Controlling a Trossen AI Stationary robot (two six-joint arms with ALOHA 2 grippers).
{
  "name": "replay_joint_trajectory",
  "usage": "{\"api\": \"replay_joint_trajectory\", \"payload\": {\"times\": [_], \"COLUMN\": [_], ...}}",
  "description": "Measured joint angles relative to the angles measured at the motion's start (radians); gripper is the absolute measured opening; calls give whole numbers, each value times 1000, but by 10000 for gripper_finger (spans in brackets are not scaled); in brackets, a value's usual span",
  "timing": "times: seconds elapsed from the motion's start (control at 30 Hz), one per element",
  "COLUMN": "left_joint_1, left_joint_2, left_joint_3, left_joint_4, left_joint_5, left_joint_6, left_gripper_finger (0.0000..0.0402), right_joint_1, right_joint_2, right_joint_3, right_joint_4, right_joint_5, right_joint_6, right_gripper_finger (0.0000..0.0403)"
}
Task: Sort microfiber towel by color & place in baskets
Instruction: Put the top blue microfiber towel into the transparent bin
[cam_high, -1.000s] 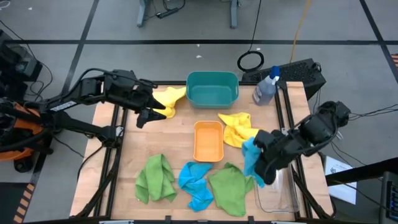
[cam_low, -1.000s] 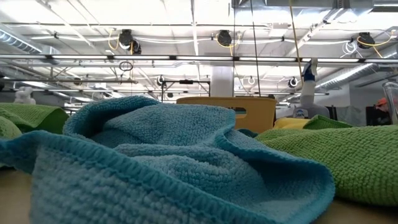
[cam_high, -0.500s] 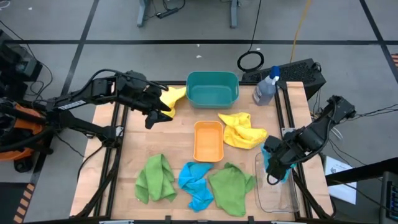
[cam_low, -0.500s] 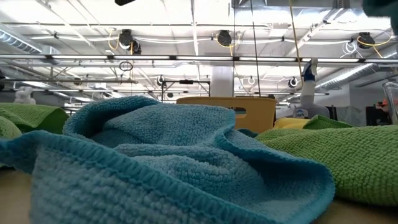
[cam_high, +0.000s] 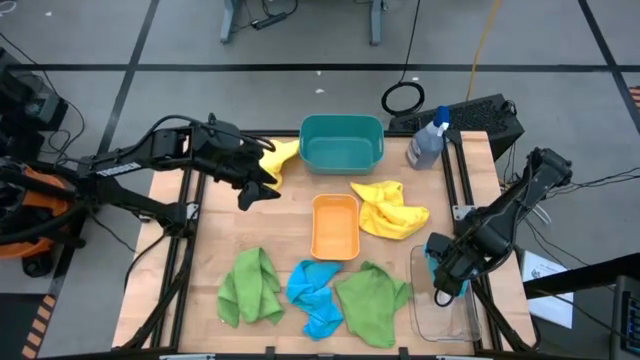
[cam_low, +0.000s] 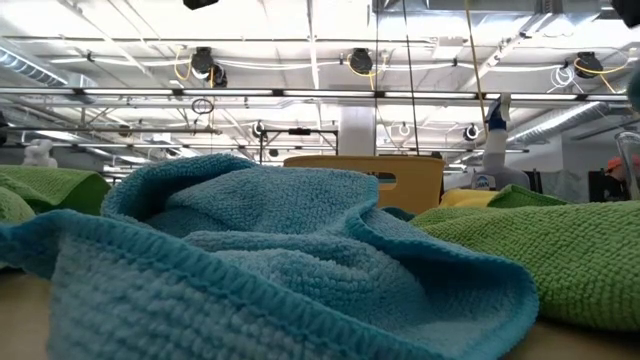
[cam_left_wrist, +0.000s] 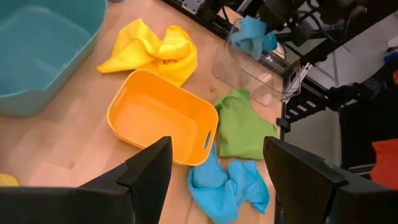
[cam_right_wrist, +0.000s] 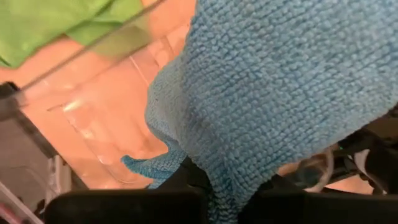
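Observation:
In the high view my right gripper (cam_high: 446, 278) is shut on a blue towel (cam_high: 433, 263) over the clear basket (cam_high: 447, 318) at the table's near right corner. My left gripper (cam_high: 256, 187) is open, beside a yellow towel (cam_high: 277, 157) that lies against the teal basket (cam_high: 342, 142). The orange basket (cam_high: 335, 226) stands mid-table, with a second yellow towel (cam_high: 390, 208) to its right. Two green towels (cam_high: 250, 286) (cam_high: 371, 298) and another blue towel (cam_high: 315, 296) lie along the near edge. The left wrist view shows the open fingers above the orange basket (cam_left_wrist: 163, 116). My right gripper pinches a bunched fold of the blue towel (cam_right_wrist: 214, 177) between its two fingers (cam_right_wrist: 181, 179), coming from above and pointing down. The towel is lifted and hangs below the fingers, inside the rim of the clear basket (cam_right_wrist: 102, 121). The layers cannot be counted.
A clear spray bottle (cam_high: 428, 141) stands at the far right corner, next to the teal basket. Bare wood shows between the left gripper and the orange basket. The low view is filled by the lying blue towel (cam_low: 250, 260), with a green towel (cam_low: 565, 250) to its right.
My right gripper has carried the blue towel from beside the right yellow towel toward the table's near right corner and down over the clear basket. My left gripper has moved a little to the right, along the yellow towel by the teal basket.

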Motion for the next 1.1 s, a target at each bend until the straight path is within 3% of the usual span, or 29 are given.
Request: {"api": "replay_joint_trajectory", "payload": {"times": [0.27,0.43,0.77,0.93,1.1], "left_joint_1": [-84,-150,-345,-419,-448], "left_joint_2": [66,141,301,357,406], "left_joint_3": [0,0,0,0,0], "left_joint_4": [4,7,132,260,320], "left_joint_5": [-74,-110,-159,-289,-331], "left_joint_6": [-48,-170,-385,-433,-558], "left_gripper_finger": [258,258,258,258,258], "right_joint_1": [50,68,72,71,72], "right_joint_2": [0,0,1,1,1], "right_joint_3": [-167,-259,-290,-290,-290], "right_joint_4": [225,334,340,334,349], "right_joint_5": [-3,-3,3,22,-63], "right_joint_6": [11,74,51,5,-2], "right_gripper_finger": [37,65,144,180,206]}}
